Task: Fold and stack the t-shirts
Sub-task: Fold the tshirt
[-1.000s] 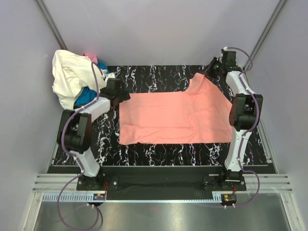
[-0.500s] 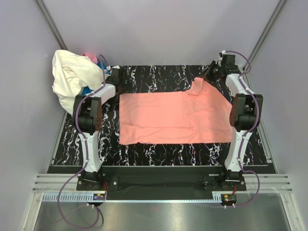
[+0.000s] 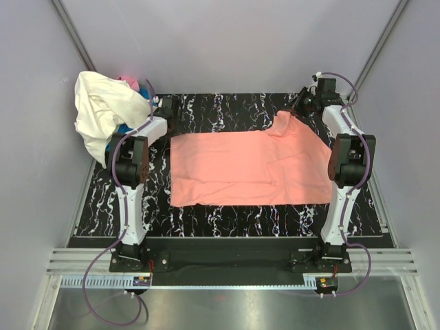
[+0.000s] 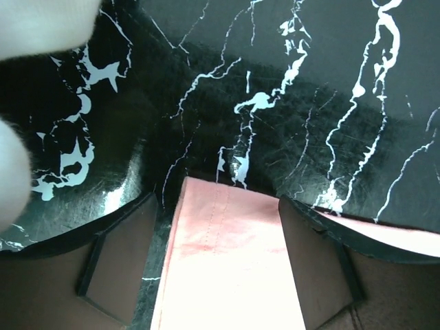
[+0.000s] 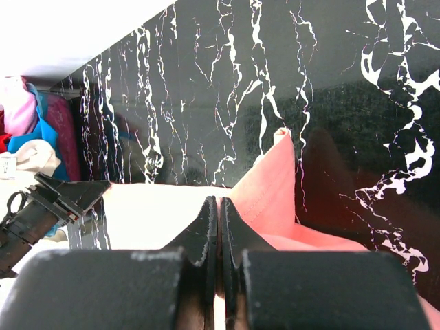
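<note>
The salmon-pink t-shirt (image 3: 247, 168) lies spread flat on the black marble table (image 3: 227, 110). My right gripper (image 3: 300, 108) is shut on its far right corner and holds it raised; in the right wrist view (image 5: 218, 210) the pink cloth (image 5: 271, 185) rises beside the closed jaws. My left gripper (image 3: 170, 113) is open at the far left corner; in the left wrist view (image 4: 218, 206) the hemmed pink corner (image 4: 227, 254) lies between the two fingers (image 4: 117, 268). A cream-white shirt (image 3: 100, 110), a blue one (image 3: 126, 135) and some hot pink cloth (image 3: 128, 81) are piled at the far left.
The pile hangs over the table's far left corner, close to my left arm. Grey walls enclose the table on three sides. The pile (image 5: 38, 130) also shows at the left of the right wrist view.
My left arm has lowered its gripper, which now straddles the far left corner. My right gripper has shifted slightly toward the front with its corner.
</note>
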`<action>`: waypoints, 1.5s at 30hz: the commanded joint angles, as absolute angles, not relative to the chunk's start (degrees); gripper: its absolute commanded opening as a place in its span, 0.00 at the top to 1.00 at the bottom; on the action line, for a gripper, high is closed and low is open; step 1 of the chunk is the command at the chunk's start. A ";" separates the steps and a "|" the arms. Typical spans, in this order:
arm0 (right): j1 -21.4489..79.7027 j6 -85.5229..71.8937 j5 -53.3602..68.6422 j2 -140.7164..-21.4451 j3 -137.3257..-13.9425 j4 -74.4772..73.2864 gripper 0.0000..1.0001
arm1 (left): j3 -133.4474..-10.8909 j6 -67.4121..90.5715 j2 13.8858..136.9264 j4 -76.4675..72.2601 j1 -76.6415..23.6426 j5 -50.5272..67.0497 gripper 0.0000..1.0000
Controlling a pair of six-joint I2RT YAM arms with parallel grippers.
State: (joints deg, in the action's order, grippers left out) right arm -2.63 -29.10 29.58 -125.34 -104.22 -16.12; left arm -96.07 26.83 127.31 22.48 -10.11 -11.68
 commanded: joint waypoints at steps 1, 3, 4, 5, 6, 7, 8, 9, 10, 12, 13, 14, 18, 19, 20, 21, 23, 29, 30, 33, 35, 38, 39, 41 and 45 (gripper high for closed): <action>-2.99 -27.95 30.76 -122.61 -105.12 -14.33 1.00 | -97.65 27.95 128.14 22.33 -10.55 -11.60 0.23; -3.16 -28.04 30.94 -122.61 -105.03 -14.33 1.00 | -97.47 28.21 128.93 22.41 -10.63 -11.69 0.27; -3.25 -27.86 31.11 -122.87 -105.03 -14.41 1.00 | -97.38 28.39 129.20 22.15 -10.55 -10.47 0.28; -3.34 -27.86 31.37 -122.87 -105.12 -14.33 1.00 | -97.90 28.56 129.63 22.67 -10.55 -10.55 0.34; -3.51 -27.95 31.55 -122.96 -105.03 -14.24 1.00 | -98.08 28.56 129.64 22.59 -10.55 -10.55 0.37; -3.69 -27.78 31.99 -123.31 -105.12 -14.33 1.00 | -97.91 28.48 129.55 22.33 -10.55 -10.46 0.40; -3.87 -27.77 32.17 -123.48 -105.38 -14.41 1.00 | -97.74 28.48 129.46 22.24 -10.55 -10.46 0.46; -3.95 -27.77 32.43 -123.75 -105.64 -14.59 1.00 | -97.82 28.39 129.46 22.15 -10.55 -10.46 0.49; -3.96 -27.60 33.13 -124.36 -105.82 -14.76 1.00 | -97.82 28.21 129.46 22.06 -10.55 -10.37 0.53; -4.04 -27.07 33.92 -124.98 -106.61 -15.03 1.00 | -98.00 28.04 129.46 21.89 -10.55 -10.28 0.63; -4.04 -26.72 34.45 -125.42 -106.87 -15.12 1.00 | -97.82 28.04 129.46 21.88 -10.55 -10.28 0.68; -4.04 -26.54 34.80 -125.59 -107.22 -15.12 1.00 | -97.82 28.04 129.38 21.80 -10.55 -10.11 0.73; -4.57 -24.18 35.95 -126.30 -107.93 -15.64 1.00 | -97.12 27.34 128.50 20.57 -10.55 -9.58 1.00; -4.74 -23.82 36.12 -126.21 -107.76 -15.56 1.00 | -96.86 27.16 127.97 20.31 -10.55 -9.49 1.00; -5.01 -23.56 36.30 -126.04 -107.49 -15.47 1.00 | -95.64 26.98 127.36 19.87 -10.55 -9.32 1.00; -5.18 -22.95 36.39 -125.60 -107.14 -14.86 1.00 | -94.76 26.37 126.48 18.04 -10.55 -8.62 1.00; -5.89 -22.85 36.56 -124.90 -105.39 -13.98 1.00 | -91.43 25.76 123.15 16.01 -10.55 -7.91 1.00; -6.24 -23.47 38.76 -121.21 -100.03 -9.76 1.00 | -82.46 24.17 113.14 9.94 -10.55 -7.38 1.00; -6.24 -23.47 38.59 -119.98 -99.24 -8.80 1.00 | -81.22 23.91 111.90 8.45 -10.55 -7.12 1.00; -6.24 -23.03 38.15 -117.17 -95.63 -6.60 1.00 | -76.74 23.47 107.15 6.25 -10.55 -6.68 1.00; -6.24 -22.59 37.71 -115.76 -92.91 -5.81 1.00 | -74.02 23.29 105.39 5.37 -10.55 -6.50 1.00; -6.24 -22.06 36.30 -112.77 -88.87 -4.23 1.00 | -71.37 23.12 102.75 4.14 -10.55 -5.80 1.00; -6.24 -21.80 35.60 -111.02 -87.81 -4.04 1.00 | -70.67 23.12 101.79 3.78 -10.55 -5.28 1.00; -6.24 -21.53 34.46 -109.26 -84.74 -3.61 1.00 | -69.01 23.29 100.82 3.34 -10.55 -5.01 1.00; -6.24 -20.83 28.76 -104.87 -79.99 -3.95 1.00 | -65.31 23.64 97.92 2.11 -10.55 -4.57 1.00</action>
